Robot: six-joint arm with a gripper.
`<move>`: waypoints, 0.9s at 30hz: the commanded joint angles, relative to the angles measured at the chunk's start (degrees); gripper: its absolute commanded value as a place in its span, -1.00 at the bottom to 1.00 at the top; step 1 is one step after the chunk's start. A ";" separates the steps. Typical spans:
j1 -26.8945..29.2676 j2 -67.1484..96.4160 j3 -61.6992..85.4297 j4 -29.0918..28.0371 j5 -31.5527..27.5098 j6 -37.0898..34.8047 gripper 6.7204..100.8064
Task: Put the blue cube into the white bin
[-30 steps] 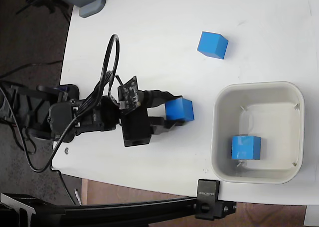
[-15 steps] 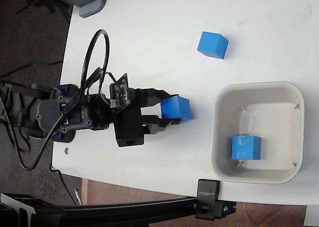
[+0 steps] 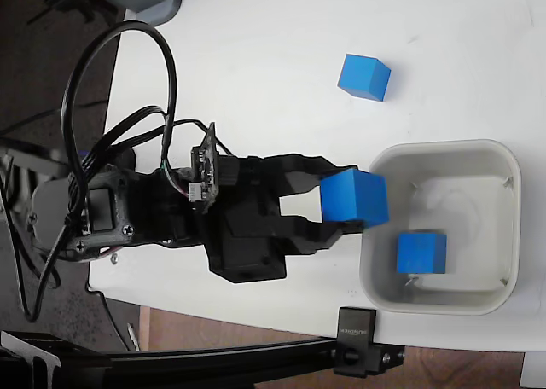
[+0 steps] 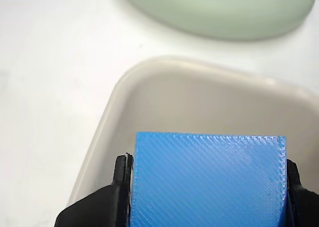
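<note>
White table (image 3: pixel 256 56), dark floor off its nine o'clock edge in the fixed view.
Gripper (image 3: pixel 341 203) is clamped on the blue cube (image 3: pixel 354 198), slightly rotated, no long axis, raised over the white bin (image 3: pixel 444 150)'s nine o'clock rim; another cube (image 3: pixel 421 252) lies inside, a third (image 3: pixel 363 76) at twelve o'clock.

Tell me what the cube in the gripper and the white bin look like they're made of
The blue cube looks like 3D-printed plastic: the wrist view shows fine diagonal ridges across its matte face, and its edges are sharp. The white bin seems to be molded plastic, smooth and off-white with a slight sheen, rounded corners and a thick rim. The gripper fingers look like matte black plastic, though that's less certain.
</note>
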 commanded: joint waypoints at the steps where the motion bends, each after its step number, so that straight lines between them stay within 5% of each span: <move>1: 0.44 -1.67 -5.54 -5.36 -0.09 1.14 -0.03; 8: 0.00 -6.15 -9.58 -6.68 -2.20 1.67 0.10; 10: -0.09 -6.50 -10.28 -6.50 -2.81 1.67 0.35; 13: -0.44 -6.24 -10.37 -5.80 -2.72 1.67 0.98; 21: -0.97 -1.58 -6.94 -1.85 -3.52 0.97 0.98; 27: -2.20 19.86 15.38 6.24 -2.02 -0.79 0.98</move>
